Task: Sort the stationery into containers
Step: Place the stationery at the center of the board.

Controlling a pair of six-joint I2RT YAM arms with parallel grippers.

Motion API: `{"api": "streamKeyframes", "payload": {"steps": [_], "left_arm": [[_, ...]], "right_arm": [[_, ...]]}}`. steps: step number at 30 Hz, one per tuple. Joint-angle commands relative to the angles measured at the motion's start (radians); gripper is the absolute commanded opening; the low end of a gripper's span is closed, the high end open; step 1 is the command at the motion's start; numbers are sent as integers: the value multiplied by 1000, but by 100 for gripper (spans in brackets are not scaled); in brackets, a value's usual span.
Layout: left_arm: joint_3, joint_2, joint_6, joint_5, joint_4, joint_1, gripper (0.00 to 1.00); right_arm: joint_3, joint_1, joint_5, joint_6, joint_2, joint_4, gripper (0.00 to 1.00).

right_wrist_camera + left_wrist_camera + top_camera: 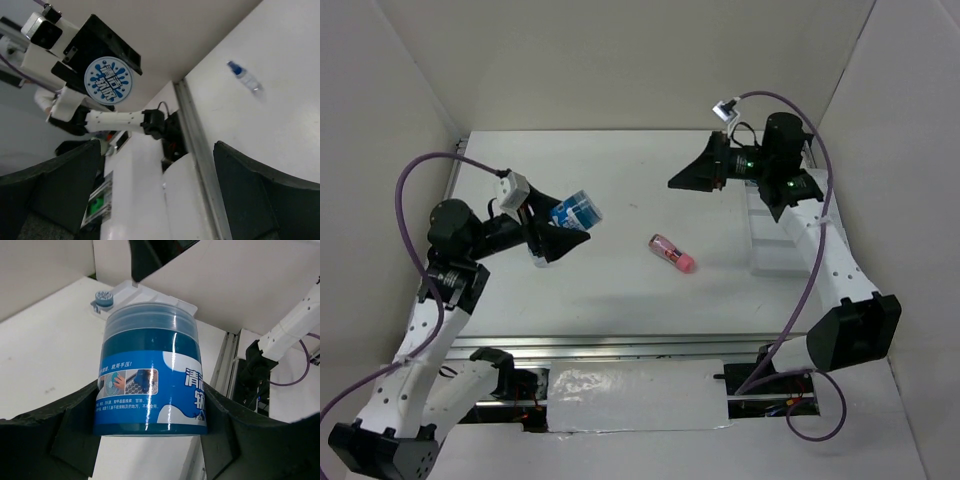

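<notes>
Blue and round, one pot [150, 380] was clamped between the two fingers [65, 435] of the left tool [568, 228]. The tool was closed on the pot's sides and held it lifted above the desk [620, 300], at about 9 o'clock in the top view. The pot was tilted there, with its lid toward 1 o'clock. The pink tube [672, 253] lay on the desk near the middle, at 4 o'clock from the pot and well apart from it. The right tool [682, 180] hung at 1 o'clock, its fingers [55, 190] spread wide and nothing between them. The white tray [772, 255] stood at the 3 o'clock edge, partly under the right arm. In the left wrist view a second blue pot [104, 299] sat at one end of the tray; which compartment, I cannot tell. The small bottle [245, 77] with a blue cap stood upright on the desk, alone.
</notes>
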Motion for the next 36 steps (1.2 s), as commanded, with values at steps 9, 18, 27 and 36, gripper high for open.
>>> {"api": "streamKeyframes", "payload": {"steps": [9,18,27,36], "left_arm": [[-35,-166,290,-107,-87,-88,0],[-8,-163,319,-88,-173,-90,0],[-2,-171,341,-96,-162,-88,0],[-6,-158,301,-101,-122,-88,0]], "right_arm": [[71,318,-63,188,76,216,100],[179,438,15,70,211,89,100],[174,484,-8,144,257,175,100],[156,527,-66,239,251,296,100]]}}
